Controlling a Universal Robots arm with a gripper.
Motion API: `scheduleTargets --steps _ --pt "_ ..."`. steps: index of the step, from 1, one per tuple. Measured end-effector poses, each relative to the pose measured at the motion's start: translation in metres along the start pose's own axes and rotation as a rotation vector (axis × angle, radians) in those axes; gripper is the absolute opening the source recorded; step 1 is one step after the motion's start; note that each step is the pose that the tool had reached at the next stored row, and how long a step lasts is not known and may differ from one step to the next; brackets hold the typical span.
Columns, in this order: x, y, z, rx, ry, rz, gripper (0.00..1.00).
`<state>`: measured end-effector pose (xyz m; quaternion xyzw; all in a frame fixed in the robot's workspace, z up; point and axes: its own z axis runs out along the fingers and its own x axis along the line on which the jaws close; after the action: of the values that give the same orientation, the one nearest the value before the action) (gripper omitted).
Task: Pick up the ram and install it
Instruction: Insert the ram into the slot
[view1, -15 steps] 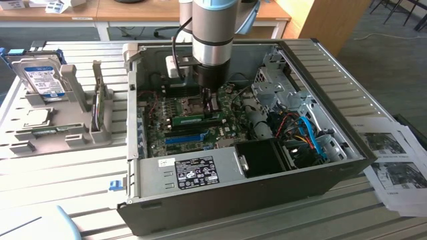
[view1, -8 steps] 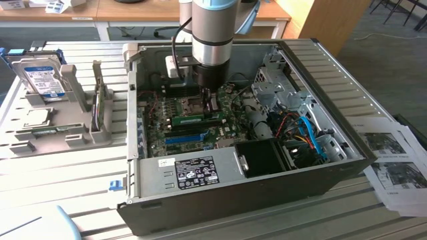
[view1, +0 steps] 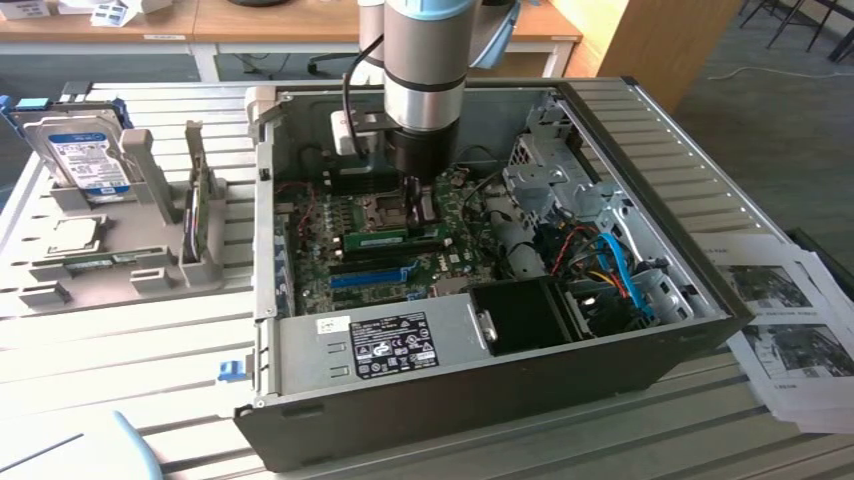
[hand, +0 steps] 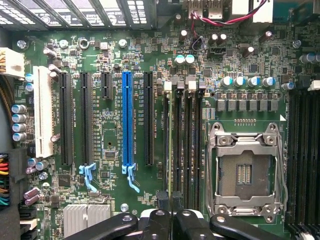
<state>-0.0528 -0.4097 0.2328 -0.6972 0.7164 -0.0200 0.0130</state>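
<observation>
Green long thin circuit-board ram stick (view1: 394, 238): centre of exterior frame, edge-down along black memory slots (hand: 187, 145), pinched between narrow black fingers (hand: 192, 226), apparently for lining up with a slot.

Bench (view1: 120, 350): pale, slatted top, ribs running across. Clock read on the exterior view, centred on the open computer case (view1: 441, 400), which stands directly on the slats, lid off, opening upward. At 9 o'clock, apart from the case, a grey moulded holder (view1: 160, 275) sits flat on the slats. At 4 o'clock, printed paper sheets (view1: 787, 340) overlap, near the case's corner. At 8 o'clock, a small blue clip (view1: 234, 371) just beside the case wall. At 7 o'clock, a pale blue rounded object (view1: 80, 445) at the bench edge.
</observation>
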Motion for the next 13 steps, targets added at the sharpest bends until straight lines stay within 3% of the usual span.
scheduleTargets --steps 13 --pt "0.0 0.0007 0.0006 0.0 -0.0001 0.0 0.11"
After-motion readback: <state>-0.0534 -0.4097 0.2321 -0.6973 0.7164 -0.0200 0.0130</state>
